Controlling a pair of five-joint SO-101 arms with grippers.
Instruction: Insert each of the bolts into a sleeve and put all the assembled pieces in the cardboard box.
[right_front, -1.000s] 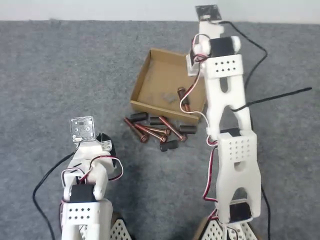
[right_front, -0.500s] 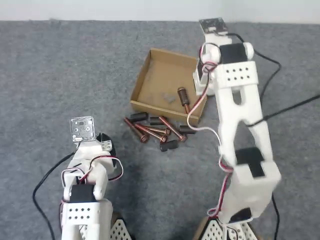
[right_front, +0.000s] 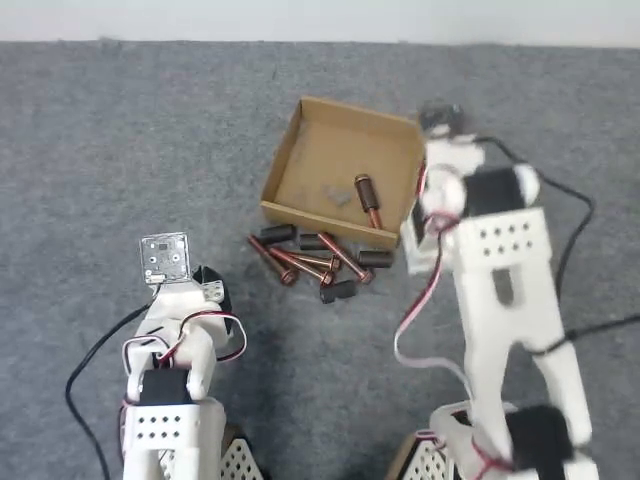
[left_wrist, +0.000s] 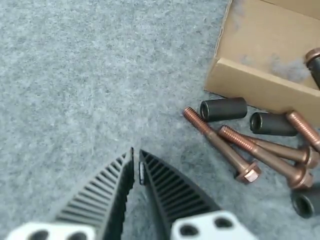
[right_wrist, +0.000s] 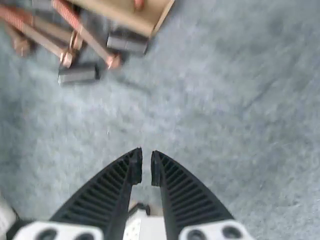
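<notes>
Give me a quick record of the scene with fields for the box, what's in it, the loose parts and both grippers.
box: cardboard box, open-topped, on grey carpet
in box: one assembled piece, a bolt in a sleeve
bolts: copper-coloured, loose, clustered outside the box's near wall
sleeves: four black, loose, among the bolts
left gripper: shut, empty, over carpet short of the pile
right gripper: shut, empty, over carpet beside the pile
</notes>
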